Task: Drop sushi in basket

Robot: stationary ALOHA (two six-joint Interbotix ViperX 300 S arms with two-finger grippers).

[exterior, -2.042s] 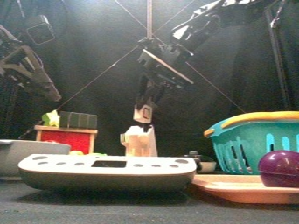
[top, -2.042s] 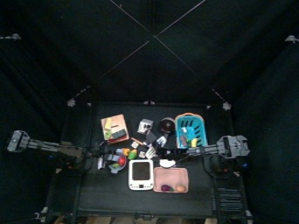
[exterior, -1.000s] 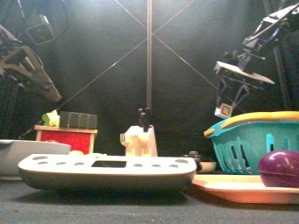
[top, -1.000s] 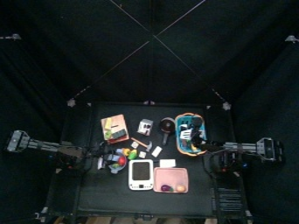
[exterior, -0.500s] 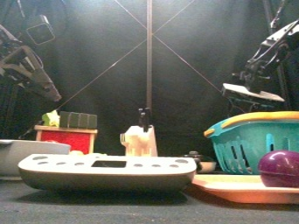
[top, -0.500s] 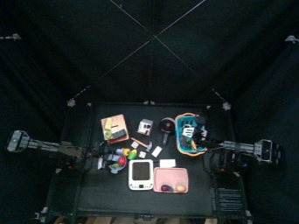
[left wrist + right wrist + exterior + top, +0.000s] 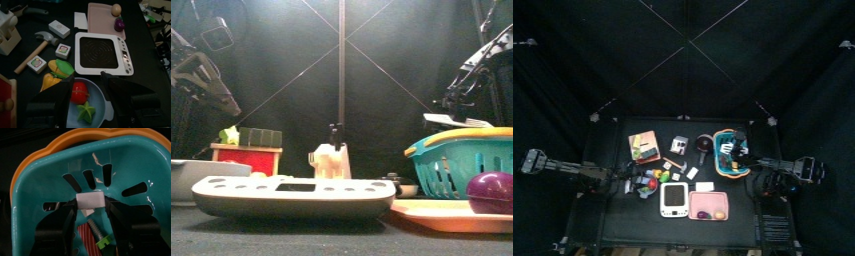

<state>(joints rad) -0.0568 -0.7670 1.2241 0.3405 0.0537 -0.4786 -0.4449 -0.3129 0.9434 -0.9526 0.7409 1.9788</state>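
Observation:
The teal basket [image 7: 731, 150] with an orange rim stands at the table's right; it also shows in the front view [image 7: 468, 160]. My right gripper [image 7: 89, 204] is shut on a white sushi piece [image 7: 89, 199] and holds it inside the basket [image 7: 133, 163], just above its slatted floor. In the top view the right gripper [image 7: 739, 160] is over the basket. My left gripper [image 7: 87, 95] is open and empty over a grey bowl [image 7: 99, 107] at the table's left, resting.
A white toy stove and a pink tray [image 7: 710, 205] with an egg and a purple toy eggplant lie at the front. A red box [image 7: 644, 146], a hammer [image 7: 40, 47] and other sushi blocks [image 7: 63, 50] lie mid-table. A red striped item [image 7: 89, 233] lies in the basket.
My right gripper has moved from the table's middle to the right and come down into the basket, with the sushi piece in it. The left arm has not moved.

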